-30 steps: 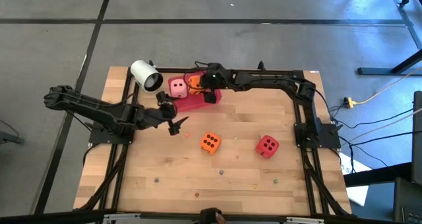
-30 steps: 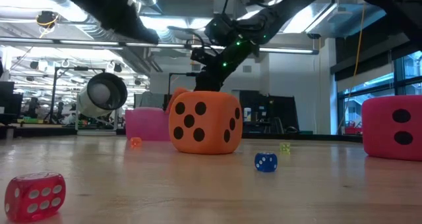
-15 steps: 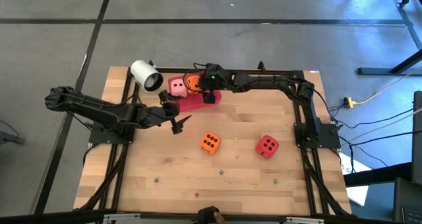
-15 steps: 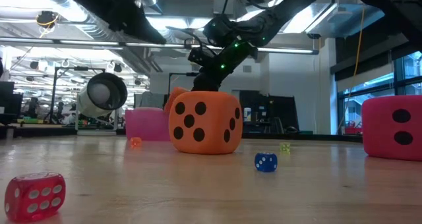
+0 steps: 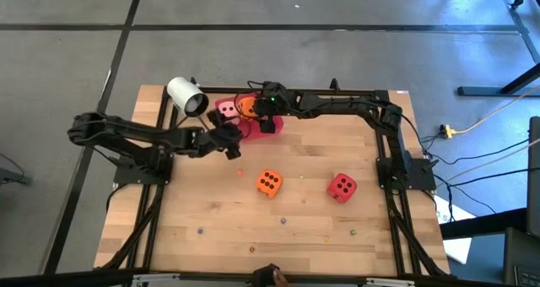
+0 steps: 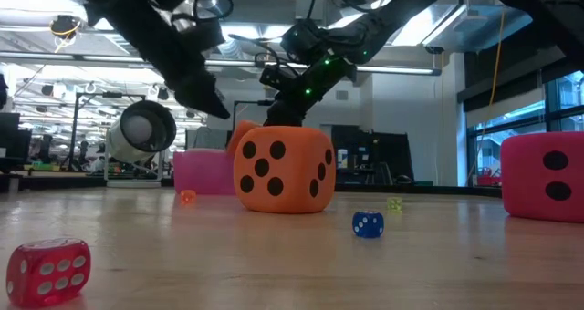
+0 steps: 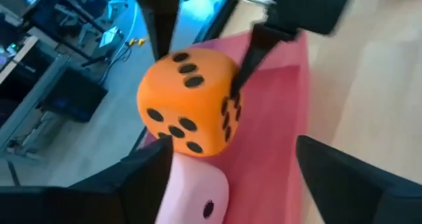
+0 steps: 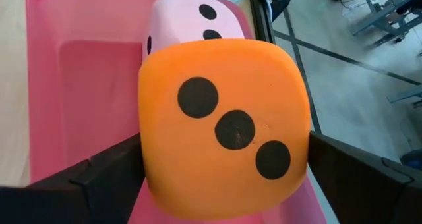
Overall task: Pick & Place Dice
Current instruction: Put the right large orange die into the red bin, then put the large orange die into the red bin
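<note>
Since a second ago our left gripper (image 5: 229,143) has swung from open tabletop up to the red tray (image 5: 253,133) at twelve o'clock, its fingers apart and empty. We judge the placing step in hand: our right gripper (image 5: 256,111) brackets the orange die (image 8: 224,125) over the tray, fingers spread wide either side, beside the pink die (image 5: 226,109). Next we should lift clear. Only the wrist views show that bracketing; the high and low views show the second orange die (image 5: 269,182) and red die (image 5: 342,186) waiting mid-table, toward four o'clock.
</note>
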`<state>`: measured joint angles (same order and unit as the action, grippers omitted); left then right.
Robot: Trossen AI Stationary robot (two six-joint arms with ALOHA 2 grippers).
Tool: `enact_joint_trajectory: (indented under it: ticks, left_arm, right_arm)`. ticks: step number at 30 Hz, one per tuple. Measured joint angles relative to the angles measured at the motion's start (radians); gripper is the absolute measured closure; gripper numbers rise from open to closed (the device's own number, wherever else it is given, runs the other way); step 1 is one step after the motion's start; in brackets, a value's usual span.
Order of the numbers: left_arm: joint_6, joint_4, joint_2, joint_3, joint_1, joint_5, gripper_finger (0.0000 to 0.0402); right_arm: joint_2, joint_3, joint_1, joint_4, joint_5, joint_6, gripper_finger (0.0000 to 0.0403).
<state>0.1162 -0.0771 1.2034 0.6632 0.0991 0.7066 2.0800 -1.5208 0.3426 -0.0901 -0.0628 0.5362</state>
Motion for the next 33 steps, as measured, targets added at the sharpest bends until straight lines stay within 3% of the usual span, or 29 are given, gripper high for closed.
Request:
enact_joint_trajectory:
  ticks: [9, 18, 33]
  left_arm:
    - [0.076, 0.164, 0.001, 0.0, 0.149, -0.184, 0.0229]
    - [0.063, 0.265, 0.069, 0.0, 0.294, -0.422, 0.0305]
    - [0.018, 0.314, 0.225, 0.0, 0.401, -0.412, 0.0367]
  right_arm:
    - [0.0, 0.0, 0.0, 0.001, 0.039, -0.002, 0.0012]
    - [0.0, 0.0, 0.0, 0.047, 0.052, -0.004, 0.0004]
    - [0.0, 0.0, 0.0, 0.046, 0.041, -0.004, 0.0003]
